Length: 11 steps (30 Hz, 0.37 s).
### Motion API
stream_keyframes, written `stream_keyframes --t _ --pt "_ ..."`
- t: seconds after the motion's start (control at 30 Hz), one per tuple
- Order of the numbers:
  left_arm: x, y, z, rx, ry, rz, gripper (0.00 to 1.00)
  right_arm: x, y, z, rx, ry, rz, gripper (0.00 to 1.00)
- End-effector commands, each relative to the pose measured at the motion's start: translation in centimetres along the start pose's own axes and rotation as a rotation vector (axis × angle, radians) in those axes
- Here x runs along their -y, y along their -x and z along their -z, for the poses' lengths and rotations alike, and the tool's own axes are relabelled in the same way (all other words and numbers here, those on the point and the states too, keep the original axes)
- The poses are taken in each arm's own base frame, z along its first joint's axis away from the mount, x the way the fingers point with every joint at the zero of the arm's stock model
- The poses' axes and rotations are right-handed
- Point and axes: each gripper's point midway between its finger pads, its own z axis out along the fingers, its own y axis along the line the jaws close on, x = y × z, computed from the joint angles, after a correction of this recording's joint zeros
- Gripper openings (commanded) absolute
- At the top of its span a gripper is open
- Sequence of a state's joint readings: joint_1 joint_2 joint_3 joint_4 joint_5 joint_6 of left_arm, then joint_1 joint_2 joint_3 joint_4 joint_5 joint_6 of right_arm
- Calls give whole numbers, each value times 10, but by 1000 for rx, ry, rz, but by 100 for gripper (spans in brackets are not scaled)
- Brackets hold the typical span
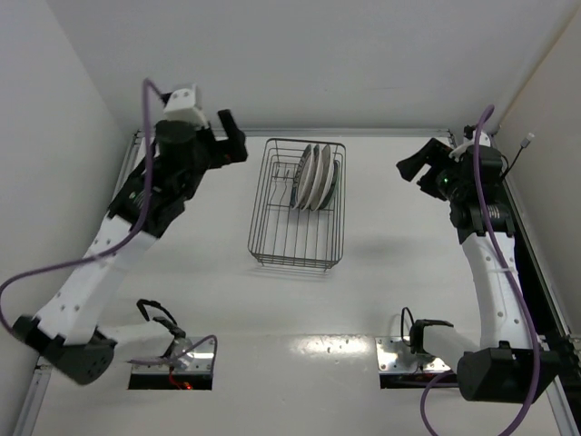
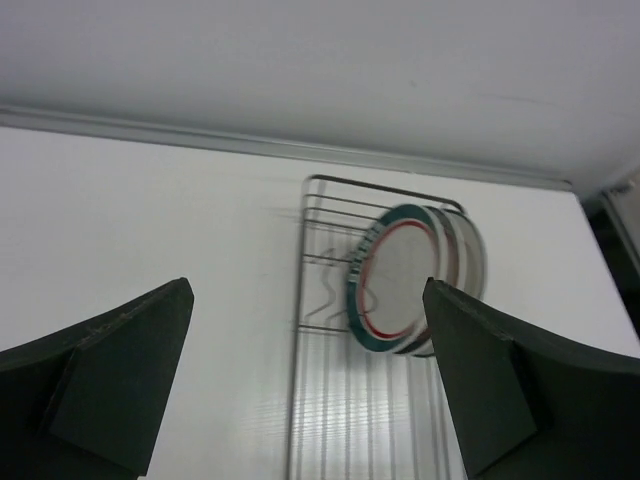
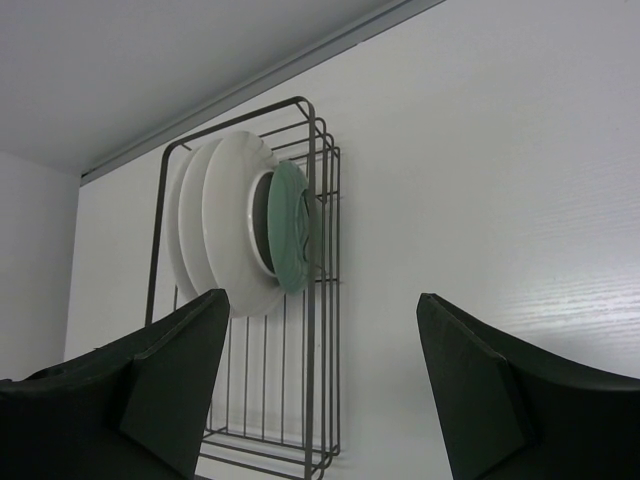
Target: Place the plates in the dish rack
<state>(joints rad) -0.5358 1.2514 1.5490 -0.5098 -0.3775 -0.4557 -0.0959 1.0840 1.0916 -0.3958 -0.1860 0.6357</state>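
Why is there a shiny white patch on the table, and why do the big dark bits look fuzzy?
Top external view: bright glare on the table, low in the picture. Left wrist view: left fingers look sharp-edged, plates softer. Right wrist view: right fingers equally sharp.

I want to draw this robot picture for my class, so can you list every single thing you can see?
dish rack: one, dark wire, middle of the table.
plates: four, I think, standing upright together at the rack's far end.
teal plate: one, small, right end of the row.
ringed plate: one, white with green and red rim rings, left end of the row.
table: one, white, under everything.
cables: two, purple, one along each arm.
left gripper: one, black, open and empty, raised left of the rack.
right gripper: one, black, open and empty, raised right of the rack.
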Motion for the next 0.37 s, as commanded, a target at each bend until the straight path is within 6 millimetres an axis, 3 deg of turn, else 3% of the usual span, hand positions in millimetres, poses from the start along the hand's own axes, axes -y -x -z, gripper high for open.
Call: stream_keyframes --t 0.0,0.03,0.07,0.17,0.33 --pt "-58 -21 6 44 228 -76 99 -10 9 6 45 50 3 73" --pt "-63 -30 7 37 241 -82 99 -10 9 6 45 50 3 73" --pt "-73 -52 5 2 263 -104 99 -12 16 10 68 47 7 73" --pt "-88 -70 8 1 313 -99 99 -12 21 13 87 33 8 73" --pt "-96 -74 9 11 357 -73 99 -16 21 13 88 45 4 73"
